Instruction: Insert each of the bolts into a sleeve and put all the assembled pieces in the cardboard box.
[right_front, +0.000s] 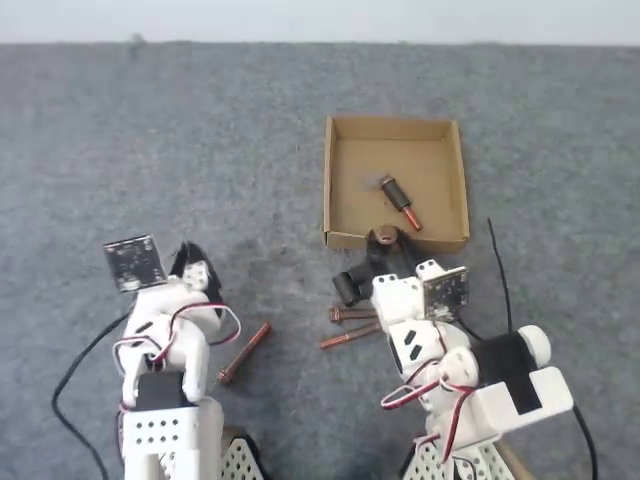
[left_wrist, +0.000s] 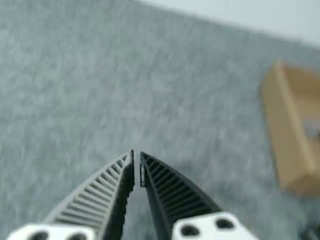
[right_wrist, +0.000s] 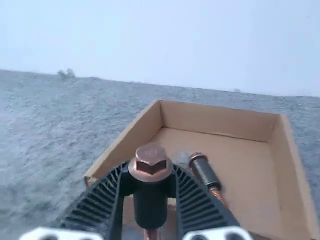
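The right pincer (right_wrist: 150, 175) is pinching an assembled piece. Its ribbed black fingers (right_wrist: 107, 200) clamp a black cylindrical sleeve (right_wrist: 150, 205), and the copper-coloured hex-head bolt (right_wrist: 150, 164) seated in it shows its head just past the fingertips. Directly ahead of this pincer is the shallow open brown cardboard box (right_front: 332, 180), with its nearest wall right at the fingertips, so the held piece sits at that wall. Farther ahead, on the box floor and clear of the walls, lies a second assembled piece (right_front: 398, 203), a dark sleeve with a copper shank sticking out of one end.

Behind the right pincer, beside its white arm on the side toward the other arm, a loose black sleeve (right_front: 347, 288) rests on the grey felt-covered desk (right_front: 150, 130). Two loose copper bolts lie just behind it, a shorter one (right_front: 350, 314) and a longer one (right_front: 350, 338), close together. A third loose copper bolt (right_front: 245, 352) lies between the two arms, behind the left pincer and nearer to it.

The left pincer (left_wrist: 136, 159) has its fingers pressed almost together, with only a thin slit at the tips and nothing between them. It sits over bare desk, and the cardboard box is well off to its right.
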